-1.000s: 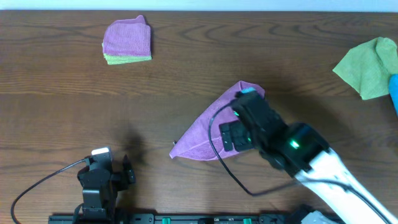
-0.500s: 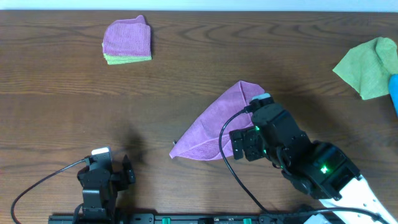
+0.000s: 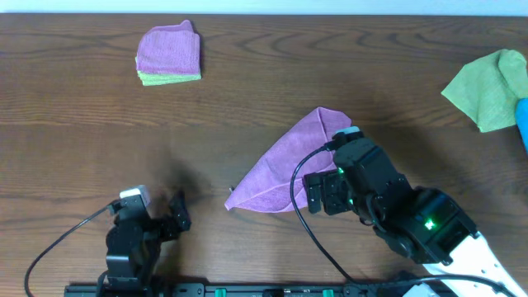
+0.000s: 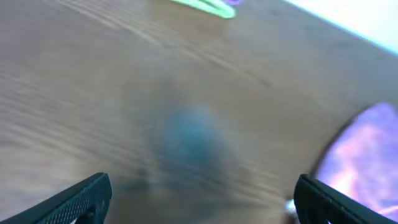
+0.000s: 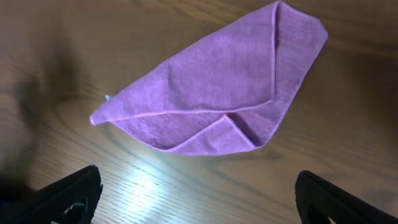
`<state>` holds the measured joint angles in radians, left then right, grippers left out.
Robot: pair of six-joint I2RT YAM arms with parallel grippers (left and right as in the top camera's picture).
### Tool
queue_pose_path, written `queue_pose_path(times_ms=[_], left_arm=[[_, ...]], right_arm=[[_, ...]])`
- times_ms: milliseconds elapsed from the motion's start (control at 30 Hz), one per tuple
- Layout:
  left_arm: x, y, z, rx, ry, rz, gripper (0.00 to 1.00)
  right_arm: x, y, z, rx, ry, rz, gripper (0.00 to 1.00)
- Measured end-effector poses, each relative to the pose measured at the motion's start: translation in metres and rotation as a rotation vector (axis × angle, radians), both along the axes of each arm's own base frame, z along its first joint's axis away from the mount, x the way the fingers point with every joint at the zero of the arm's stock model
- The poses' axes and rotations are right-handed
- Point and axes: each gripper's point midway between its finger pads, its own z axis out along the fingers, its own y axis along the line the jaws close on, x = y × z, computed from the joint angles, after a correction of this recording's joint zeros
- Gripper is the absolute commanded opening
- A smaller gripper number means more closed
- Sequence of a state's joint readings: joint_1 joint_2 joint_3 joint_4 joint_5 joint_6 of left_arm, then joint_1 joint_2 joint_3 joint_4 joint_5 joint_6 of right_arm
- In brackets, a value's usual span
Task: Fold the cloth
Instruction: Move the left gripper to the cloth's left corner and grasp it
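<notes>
The thin lilac-purple microfibre cloth [image 5: 211, 93] lies flat on the dark wooden worktop [image 3: 82, 140], right of centre. It is folded over itself into a rough triangle, with one flap crossing the lower layer and a narrow point towards the left. The right gripper [image 5: 199, 196] hovers high above the cloth's right part, released, its jaws spread wide with nothing between them. The left gripper [image 4: 202, 202] is also released and empty, over bare wood at the near left, well apart from the cloth; its wrist view is blurred. At the far left sits a folded purple cloth on a folded lime-green one [image 3: 169, 56], and a crumpled lime-green cloth [image 3: 491, 87] lies at the far right edge
</notes>
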<state>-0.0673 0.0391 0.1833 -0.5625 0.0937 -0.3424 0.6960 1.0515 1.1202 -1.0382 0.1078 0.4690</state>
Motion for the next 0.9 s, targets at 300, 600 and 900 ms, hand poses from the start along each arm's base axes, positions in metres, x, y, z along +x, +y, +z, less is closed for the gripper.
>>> queue_pose_path(times_ms=[300, 600, 900], left_arm=[[0.003, -0.029, 0.009, -0.161, -0.006, -0.108, 0.95], [-0.01, -0.054, -0.013, -0.21, 0.359, -0.234, 0.95], [-0.013, -0.086, 0.018, -0.281, 0.628, -0.454, 0.95]], right_arm=[[0.006, 0.004, 0.003, 0.036, -0.009, -0.028, 0.99], [0.013, -0.001, -0.019, -0.024, 0.062, -0.061, 0.99], [0.017, -0.004, -0.023, -0.052, 0.058, -0.077, 0.99]])
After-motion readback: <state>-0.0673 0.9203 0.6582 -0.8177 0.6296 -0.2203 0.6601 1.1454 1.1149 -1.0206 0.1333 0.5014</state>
